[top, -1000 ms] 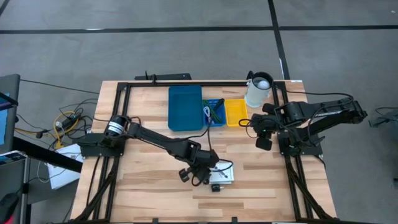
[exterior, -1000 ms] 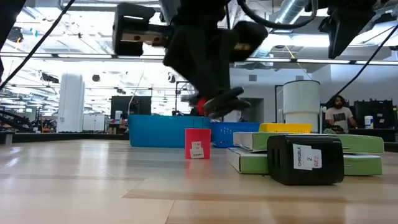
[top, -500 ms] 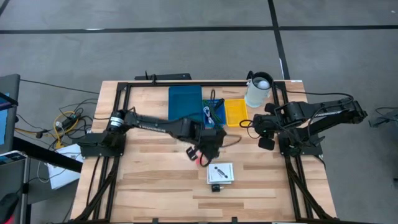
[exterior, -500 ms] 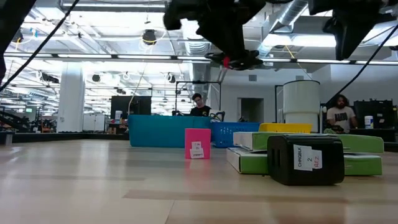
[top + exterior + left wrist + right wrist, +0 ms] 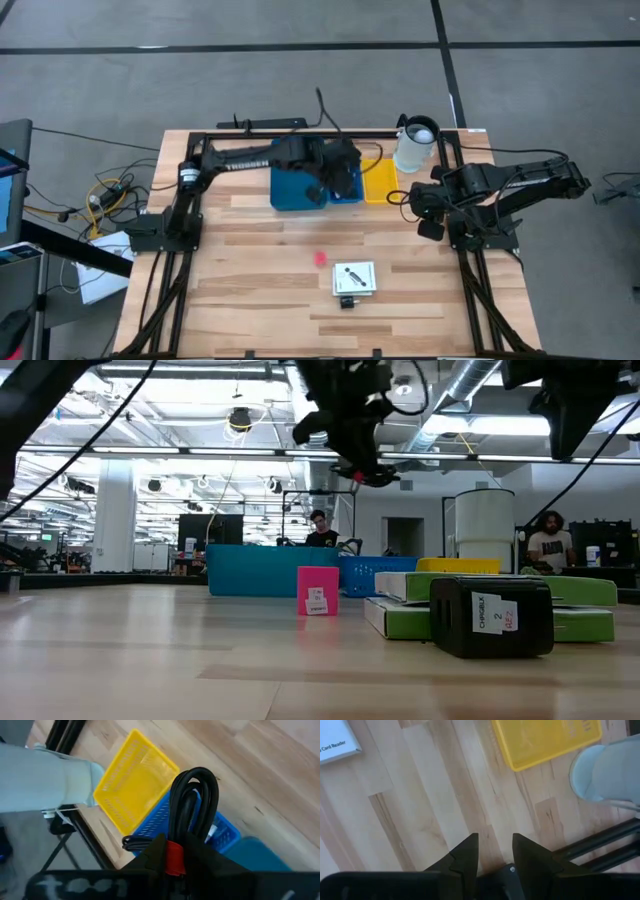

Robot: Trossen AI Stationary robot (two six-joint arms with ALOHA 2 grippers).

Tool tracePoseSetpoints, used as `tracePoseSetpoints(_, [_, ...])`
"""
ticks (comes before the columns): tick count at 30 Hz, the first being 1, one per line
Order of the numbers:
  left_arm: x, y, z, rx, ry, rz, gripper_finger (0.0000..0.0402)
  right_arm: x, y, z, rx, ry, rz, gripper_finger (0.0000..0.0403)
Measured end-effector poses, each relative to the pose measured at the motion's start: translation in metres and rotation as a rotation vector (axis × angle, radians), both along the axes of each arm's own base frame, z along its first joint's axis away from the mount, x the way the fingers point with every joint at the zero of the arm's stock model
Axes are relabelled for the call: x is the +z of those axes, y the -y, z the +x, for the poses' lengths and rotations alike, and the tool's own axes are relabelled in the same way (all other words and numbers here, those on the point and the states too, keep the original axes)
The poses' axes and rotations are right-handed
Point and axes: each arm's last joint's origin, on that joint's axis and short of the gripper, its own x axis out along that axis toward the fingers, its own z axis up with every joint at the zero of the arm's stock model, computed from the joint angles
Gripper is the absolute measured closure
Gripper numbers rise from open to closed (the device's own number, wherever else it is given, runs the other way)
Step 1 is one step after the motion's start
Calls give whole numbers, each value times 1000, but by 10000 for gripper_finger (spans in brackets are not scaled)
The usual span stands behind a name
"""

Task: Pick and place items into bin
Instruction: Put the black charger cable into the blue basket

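High view: the left gripper (image 5: pixel 335 178) is hanging over the blue basket (image 5: pixel 346 190); a white card (image 5: pixel 354 277) is lying well away from it.

Left wrist view: its fingers are clamping a coiled black cable (image 5: pixel 192 802) above that basket.

Right wrist view: the right gripper (image 5: pixel 495 851) is resting with fingers apart.

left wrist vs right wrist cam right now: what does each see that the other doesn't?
Only the left wrist view: the left gripper shut on a coiled black cable with a red band, above the small blue basket; a corner of the blue bin also shows.

Only the right wrist view: the right gripper, fingers apart and empty, over bare wood, and a corner of the white card reader box.

Both: the yellow basket, the white jug and the wooden table.
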Motion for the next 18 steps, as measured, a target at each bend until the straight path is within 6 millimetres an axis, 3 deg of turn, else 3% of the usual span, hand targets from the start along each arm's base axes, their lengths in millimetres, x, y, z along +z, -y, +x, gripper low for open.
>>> tracePoseSetpoints(10, [2,-52,-5,24,103,-111,366,0,0,0,-7,3,1,290])
tracePoseSetpoints(18, [-18,-52,6,-11,57,-65,365,0,0,0,-7,5,-1,290])
